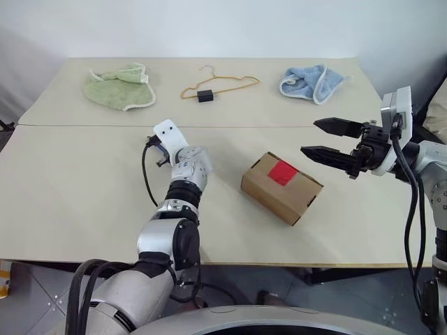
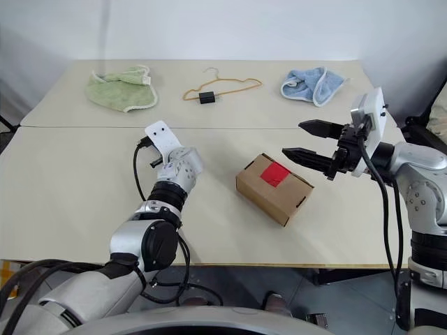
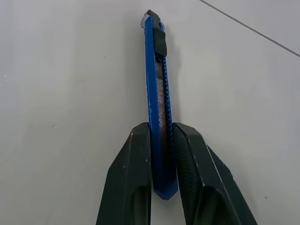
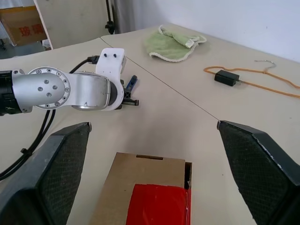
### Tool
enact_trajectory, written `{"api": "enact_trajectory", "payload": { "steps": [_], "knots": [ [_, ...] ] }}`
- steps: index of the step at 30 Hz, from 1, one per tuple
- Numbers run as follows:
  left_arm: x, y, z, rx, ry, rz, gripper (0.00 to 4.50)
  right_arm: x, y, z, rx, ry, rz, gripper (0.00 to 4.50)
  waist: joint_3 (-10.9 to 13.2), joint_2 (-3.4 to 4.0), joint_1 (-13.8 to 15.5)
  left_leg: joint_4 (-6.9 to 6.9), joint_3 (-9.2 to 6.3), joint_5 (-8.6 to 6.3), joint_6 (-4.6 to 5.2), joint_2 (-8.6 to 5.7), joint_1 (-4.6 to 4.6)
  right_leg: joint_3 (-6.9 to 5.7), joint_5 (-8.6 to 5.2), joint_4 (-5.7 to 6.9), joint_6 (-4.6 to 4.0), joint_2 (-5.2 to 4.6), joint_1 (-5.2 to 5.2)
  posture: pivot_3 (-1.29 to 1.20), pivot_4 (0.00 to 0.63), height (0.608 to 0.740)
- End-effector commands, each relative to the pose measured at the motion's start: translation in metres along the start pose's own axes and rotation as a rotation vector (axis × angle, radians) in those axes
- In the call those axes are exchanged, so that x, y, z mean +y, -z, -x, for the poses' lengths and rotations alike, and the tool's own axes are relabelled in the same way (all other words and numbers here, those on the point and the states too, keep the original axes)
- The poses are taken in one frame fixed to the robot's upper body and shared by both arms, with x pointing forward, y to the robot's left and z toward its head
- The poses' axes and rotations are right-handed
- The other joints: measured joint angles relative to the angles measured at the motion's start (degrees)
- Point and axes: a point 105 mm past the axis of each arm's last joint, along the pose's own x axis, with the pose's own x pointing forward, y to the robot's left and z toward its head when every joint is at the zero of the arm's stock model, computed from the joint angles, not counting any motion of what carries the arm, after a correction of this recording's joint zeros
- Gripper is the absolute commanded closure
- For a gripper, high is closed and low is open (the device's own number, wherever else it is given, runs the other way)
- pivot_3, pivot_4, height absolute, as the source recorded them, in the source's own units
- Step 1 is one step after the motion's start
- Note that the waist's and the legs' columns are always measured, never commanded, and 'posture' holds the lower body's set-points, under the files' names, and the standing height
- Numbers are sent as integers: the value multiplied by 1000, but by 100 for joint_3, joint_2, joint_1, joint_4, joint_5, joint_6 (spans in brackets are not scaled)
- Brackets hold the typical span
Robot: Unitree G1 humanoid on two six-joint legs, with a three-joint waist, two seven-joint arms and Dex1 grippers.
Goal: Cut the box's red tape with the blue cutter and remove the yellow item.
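We see our left gripper (image 3: 163, 161) clamped on the cutter (image 3: 158, 93) lying on the table (image 1: 84, 202), our right gripper (image 1: 327, 139) gaping above the box (image 1: 281, 188), tape (image 1: 282, 172) uncut

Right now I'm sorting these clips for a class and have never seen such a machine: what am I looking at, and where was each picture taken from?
This is a two-armed humanoid robot at a table. The two wide pictures come from cameras in its head, looking down over its arms. The other two come from cameras on its wrists, looking along each arm's two black fingers.

The left gripper has its fingers closed against the blue cutter, which lies on the table. The right gripper is wide open, in the air beside the box, which is shut with red tape.

Along the far side lie a green cloth, an orange wire hanger and a blue cloth.
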Motion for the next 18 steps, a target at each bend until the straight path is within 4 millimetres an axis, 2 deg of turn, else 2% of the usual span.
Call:
{"api": "enact_trajectory", "payload": {
  "steps": [1,13,16,18],
  "knots": [
    [17,32,-10,125,-50,-19,3717,0,-7,3,-1,10,42,0,-1,2,-9,0,0,0,0,0,0,0,0,0,0,0,0,0,150,740],
    [35,34,-19,135,-70,-8,3717,0,-5,4,11,21,44,0,-7,12,-135,0,2,0,0,1,5,3,0,3,0,0,1,0,150,740],
    [39,34,-20,136,-73,-9,4205,0,-4,4,14,26,43,0,-9,15,-142,0,4,0,0,1,7,4,0,4,0,0,1,0,150,740],
    [40,33,-21,137,-74,-8,4205,0,-3,5,14,28,43,0,-11,19,-144,-1,7,0,0,1,9,8,0,5,0,0,1,0,150,740]
  ]
}}
